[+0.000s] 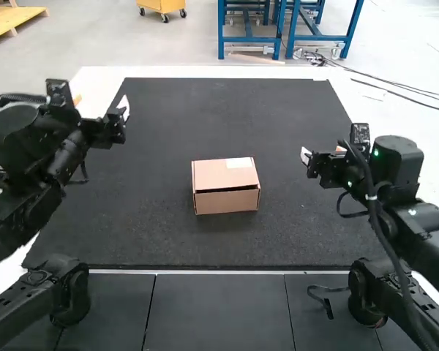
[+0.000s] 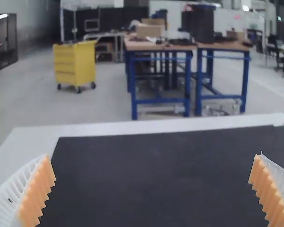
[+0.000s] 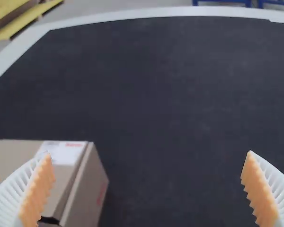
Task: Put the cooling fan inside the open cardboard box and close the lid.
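Note:
A brown cardboard box (image 1: 225, 186) sits near the middle of the black mat (image 1: 227, 124) with its lid down and a white label on top. The same box (image 3: 61, 179) lies to the left of my right gripper. My left gripper (image 1: 119, 117) hovers above the mat's far left part, open, with nothing between its fingers (image 2: 35, 194). My right gripper (image 1: 312, 162) is raised to the right of the box, open and empty, its orange pads (image 3: 258, 189) wide apart.
The mat covers most of the white table (image 1: 95, 80). Bare mat lies all round the box. Both arm bases (image 1: 58, 289) stand at the near edge.

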